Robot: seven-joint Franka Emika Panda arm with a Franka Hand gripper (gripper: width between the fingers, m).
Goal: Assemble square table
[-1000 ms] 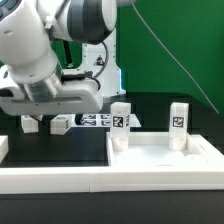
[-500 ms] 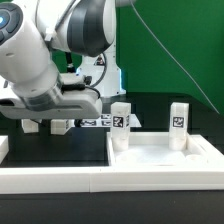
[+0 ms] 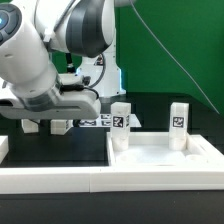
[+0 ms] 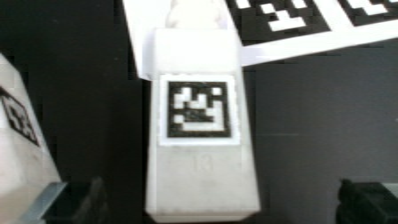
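The leg [image 4: 196, 110] under the tool [image 4: 222, 200] is a short, blocky bar of white plastic. It lies flat on the black table [image 4: 71, 50] with a black-and-white tag on its upward face. Its sides look flat and smooth, with slightly softened edges. I judge it light, stiff and hard to damage, though the smooth plastic could slip or swivel if pinched by a corner. The tool stands wide open and holds nothing. One dark finger [image 4: 80, 200] is on either side of the leg, toward one end, and as far as the wrist view shows there is a gap on each side. The best hold looks to be across the two long flat sides, where the pads would meet parallel faces and the leg could not twist. A white piece [image 4: 15, 120] with its own tag lies just beside the leg. The marker board [image 4: 302, 20], thin and printed, lies past the leg's far end. In the exterior view the slab [image 3: 165, 160], white with a raised rim, sits toward the exterior view's right. Upright legs [image 3: 120, 120] stand at its two far corners, and a long white bar [image 3: 60, 180] runs along the front.
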